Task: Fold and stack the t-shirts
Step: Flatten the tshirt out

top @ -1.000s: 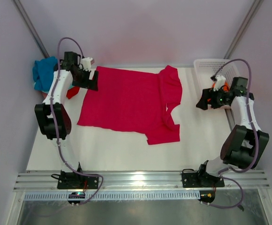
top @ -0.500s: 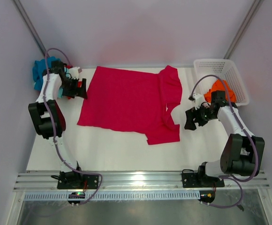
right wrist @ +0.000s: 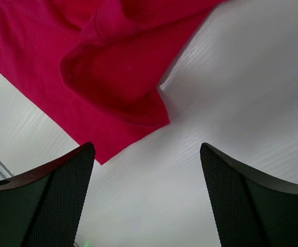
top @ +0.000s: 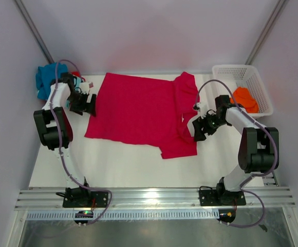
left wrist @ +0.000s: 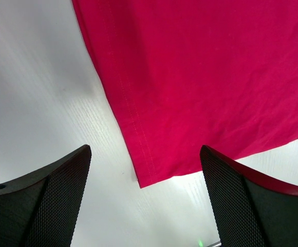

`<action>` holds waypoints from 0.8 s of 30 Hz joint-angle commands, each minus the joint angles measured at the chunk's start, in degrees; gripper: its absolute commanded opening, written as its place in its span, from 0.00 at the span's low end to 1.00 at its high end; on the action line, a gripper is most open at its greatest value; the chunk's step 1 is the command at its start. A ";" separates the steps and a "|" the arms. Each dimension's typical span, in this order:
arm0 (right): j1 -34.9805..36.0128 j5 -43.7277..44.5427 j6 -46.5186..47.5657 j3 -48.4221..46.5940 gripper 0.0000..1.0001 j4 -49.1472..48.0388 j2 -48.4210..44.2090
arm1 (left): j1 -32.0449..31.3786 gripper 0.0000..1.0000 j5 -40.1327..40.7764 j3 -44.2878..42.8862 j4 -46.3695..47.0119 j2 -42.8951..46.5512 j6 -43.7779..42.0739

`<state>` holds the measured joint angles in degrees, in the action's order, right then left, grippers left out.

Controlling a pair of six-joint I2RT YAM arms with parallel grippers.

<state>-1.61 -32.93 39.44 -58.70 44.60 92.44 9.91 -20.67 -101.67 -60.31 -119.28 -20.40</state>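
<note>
I see a crimson t-shirt (top: pixel 138 110) spread flat to the left of the basket (top: pixel 231 68), its neck end rumpled toward it. An orange t-shirt (top: pixel 244 98) lies bunched inside the basket; a blue t-shirt (top: pixel 46 77) is heaped far to its left.

We look down past our right tool (right wrist: pixel 146 149), whose two dark, mesh-faced fingers (right wrist: pixel 56 200) stand wide apart with nothing between them. A crimson t-shirt (right wrist: pixel 46 87) fills the upper left, lying flat on the white worktop (right wrist: pixel 241 87). One layer of it is doubled over another, its hemmed edge curling. The nearest cloth corner lies just right of our left finger, apart from it.
</note>
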 commanded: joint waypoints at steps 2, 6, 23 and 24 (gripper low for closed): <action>4.32 -0.82 1.08 -6.07 0.86 -0.40 4.13 | 0.11 0.87 3.61 -2.57 -2.00 -1.12 -1.83; 6.00 -1.08 0.90 -7.84 0.85 0.93 5.20 | 0.11 0.86 3.97 -2.92 -3.93 -1.22 -2.18; 6.09 4.36 4.15 -1.16 0.85 5.32 2.74 | 0.11 0.79 0.10 -1.17 -13.33 -1.83 -7.02; 6.09 4.36 3.89 -0.98 0.85 5.06 2.92 | 0.02 0.79 -0.25 -0.99 -13.51 -1.83 -7.28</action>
<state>4.38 -29.12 41.74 -59.96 49.12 98.08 9.93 -18.90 -102.19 -70.67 -121.01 -25.69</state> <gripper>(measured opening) 0.852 0.795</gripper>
